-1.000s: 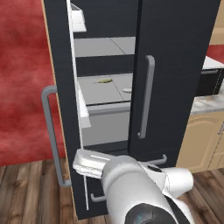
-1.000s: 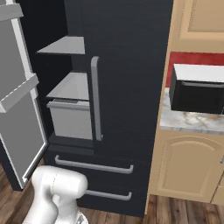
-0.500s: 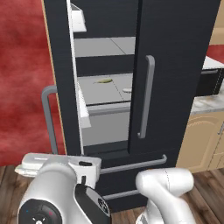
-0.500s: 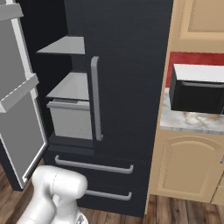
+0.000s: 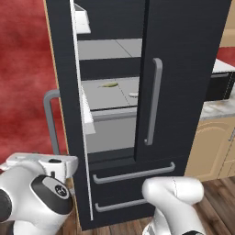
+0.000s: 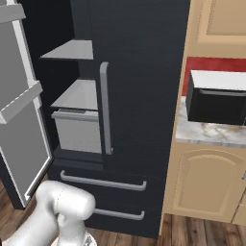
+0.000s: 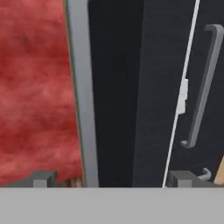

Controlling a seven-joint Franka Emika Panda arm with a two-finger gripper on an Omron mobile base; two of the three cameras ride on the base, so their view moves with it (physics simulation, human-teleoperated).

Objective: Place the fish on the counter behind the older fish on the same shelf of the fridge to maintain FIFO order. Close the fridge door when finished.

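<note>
The black fridge [image 5: 183,69] has its left door [image 5: 66,105] swung open, seen edge-on. On the light-grey shelf [image 5: 103,98] over the drawer lies the slender olive-yellow fish [image 5: 109,84], farther back than the pale oval older fish [image 5: 133,95], which is near the right door's edge. My hand [image 5: 42,161] hangs low at the left, outside the open door and level with the lower part of its grey handle [image 5: 49,120]. In the hand view my gripper [image 7: 112,179] is open; the door's handle bar [image 7: 83,96] and dark outer face stand ahead between the spread fingertips [image 7: 41,178]. The marble counter [image 6: 206,132] lies to the right.
A black microwave [image 6: 218,96] sits on the counter over light wooden cabinets [image 6: 206,185]. The open door's grey inner side with bins [image 6: 21,105] juts out at the left. A red wall [image 5: 23,78] lies behind the door. Two bottom drawers [image 5: 133,183] are shut.
My arm has swung from in front of the fridge's drawers round to the left, outside the open door. The door and both fish have not visibly moved.
</note>
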